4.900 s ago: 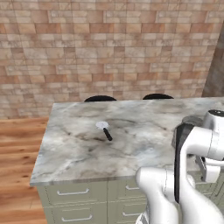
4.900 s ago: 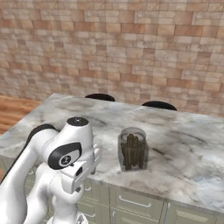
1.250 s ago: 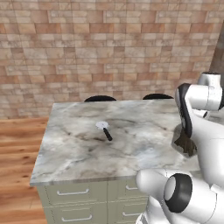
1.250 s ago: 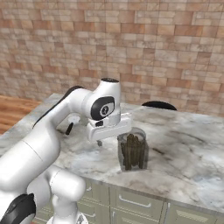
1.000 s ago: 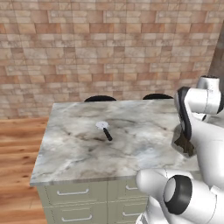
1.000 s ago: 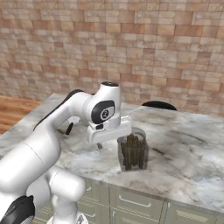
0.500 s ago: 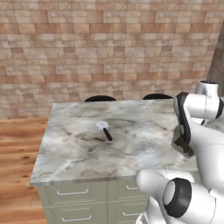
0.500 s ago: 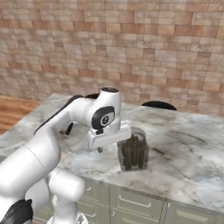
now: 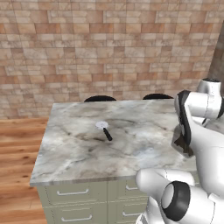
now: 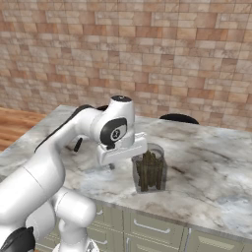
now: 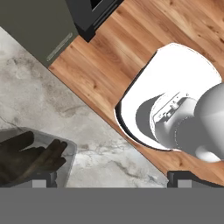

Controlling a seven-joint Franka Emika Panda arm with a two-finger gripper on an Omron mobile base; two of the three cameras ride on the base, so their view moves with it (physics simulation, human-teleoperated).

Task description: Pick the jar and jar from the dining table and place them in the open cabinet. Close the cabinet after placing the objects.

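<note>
Jar (image 10: 149, 168) upright on the dining table (image 10: 206, 162) near its front edge, just right of my gripper (image 10: 119, 156).
I see my jaws spread wide and empty; in the hand view the jar sits off by one fingertip (image 11: 41, 178), not between them.

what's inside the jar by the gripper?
Dark brown upright sticks show through the jar glass. The hand covers its left rim, so whether there's a lid can't be told.
</note>
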